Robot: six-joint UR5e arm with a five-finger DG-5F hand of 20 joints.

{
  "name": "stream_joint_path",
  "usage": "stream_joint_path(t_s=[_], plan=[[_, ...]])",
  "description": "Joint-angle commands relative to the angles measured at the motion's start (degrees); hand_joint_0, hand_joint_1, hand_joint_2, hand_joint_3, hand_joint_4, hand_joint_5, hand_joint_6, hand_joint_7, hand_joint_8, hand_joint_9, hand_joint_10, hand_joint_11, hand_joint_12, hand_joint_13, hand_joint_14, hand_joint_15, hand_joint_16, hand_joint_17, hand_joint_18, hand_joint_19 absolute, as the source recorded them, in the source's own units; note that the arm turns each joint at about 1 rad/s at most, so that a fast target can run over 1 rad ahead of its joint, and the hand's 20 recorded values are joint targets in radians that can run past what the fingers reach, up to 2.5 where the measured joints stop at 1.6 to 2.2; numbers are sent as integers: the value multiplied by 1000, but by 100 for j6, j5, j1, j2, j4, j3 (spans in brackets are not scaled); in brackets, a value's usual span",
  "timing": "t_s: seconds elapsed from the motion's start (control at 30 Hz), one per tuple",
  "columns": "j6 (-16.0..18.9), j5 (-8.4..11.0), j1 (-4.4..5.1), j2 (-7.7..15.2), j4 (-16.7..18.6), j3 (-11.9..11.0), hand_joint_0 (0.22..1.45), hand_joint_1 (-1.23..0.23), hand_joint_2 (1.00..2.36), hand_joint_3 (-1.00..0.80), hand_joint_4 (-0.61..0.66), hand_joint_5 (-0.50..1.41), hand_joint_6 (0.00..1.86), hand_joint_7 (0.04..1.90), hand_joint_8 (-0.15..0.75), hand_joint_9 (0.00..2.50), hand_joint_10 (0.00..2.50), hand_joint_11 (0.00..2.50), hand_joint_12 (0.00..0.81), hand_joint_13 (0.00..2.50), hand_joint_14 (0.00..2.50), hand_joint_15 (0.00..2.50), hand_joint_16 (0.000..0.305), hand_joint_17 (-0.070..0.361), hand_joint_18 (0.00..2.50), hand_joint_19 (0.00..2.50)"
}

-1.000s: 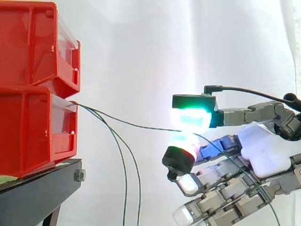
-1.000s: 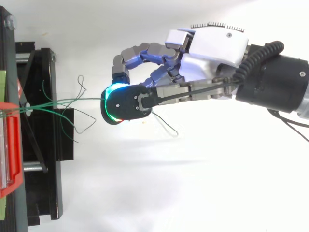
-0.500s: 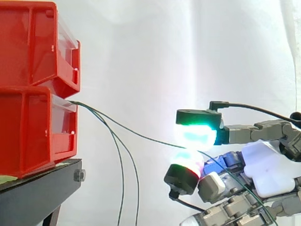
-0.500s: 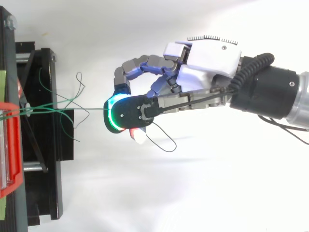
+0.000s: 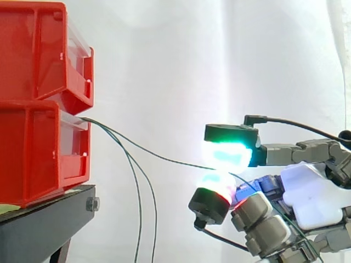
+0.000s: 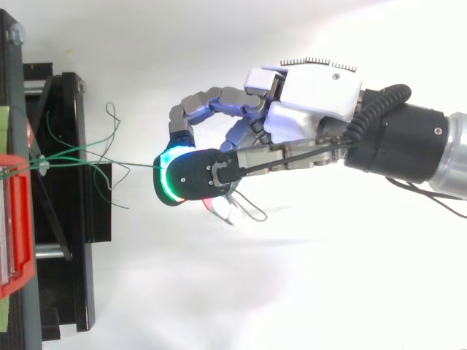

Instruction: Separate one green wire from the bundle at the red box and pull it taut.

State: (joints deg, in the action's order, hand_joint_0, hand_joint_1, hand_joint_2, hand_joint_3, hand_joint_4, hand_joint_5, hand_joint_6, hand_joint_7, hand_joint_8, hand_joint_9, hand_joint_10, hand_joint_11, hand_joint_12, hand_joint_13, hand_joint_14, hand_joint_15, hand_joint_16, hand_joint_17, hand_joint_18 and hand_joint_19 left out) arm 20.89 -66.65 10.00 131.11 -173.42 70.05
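Risk of slipping from the pinch under a sharp tug, or of dragging the slack bundle [image 5: 138,208] along. Fingers [image 5: 227,154] of the hand [image 6: 314,91] curled, clamping one green wire [image 5: 164,159]: thin, dark, slightly sagging, stretched from the red box [image 5: 33,153] to the glowing pads.

The bins [image 5: 41,137] are red and the wire [image 6: 135,164] is green. The hand's [image 6: 314,91] pads [image 5: 227,155] glow green and red.
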Motion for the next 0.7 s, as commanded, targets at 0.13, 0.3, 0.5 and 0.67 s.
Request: stream_joint_path(t_s=[0.13,0.3,0.5,0.67], plan=[[47,-6,-7,-6,-113,0,618,-782,1023,-40,55,-130,869,1306,310,1256,18,1398,367,1294,11,1574,54,122,1055,1079],[-15,-15,-68,-182,-430,0,624,-785,1024,-47,62,-131,867,1303,310,1279,15,1476,351,1334,2,1734,51,114,1137,1230],[-305,3,-138,-384,-562,0,632,-786,1025,-52,67,-132,864,1309,299,1306,10,1559,332,1300,339,1742,45,102,1205,1400],[-357,20,-182,-375,-571,0,636,-786,1027,-54,65,-132,864,1307,279,1308,297,1723,334,1236,782,1635,42,94,1239,1539]])
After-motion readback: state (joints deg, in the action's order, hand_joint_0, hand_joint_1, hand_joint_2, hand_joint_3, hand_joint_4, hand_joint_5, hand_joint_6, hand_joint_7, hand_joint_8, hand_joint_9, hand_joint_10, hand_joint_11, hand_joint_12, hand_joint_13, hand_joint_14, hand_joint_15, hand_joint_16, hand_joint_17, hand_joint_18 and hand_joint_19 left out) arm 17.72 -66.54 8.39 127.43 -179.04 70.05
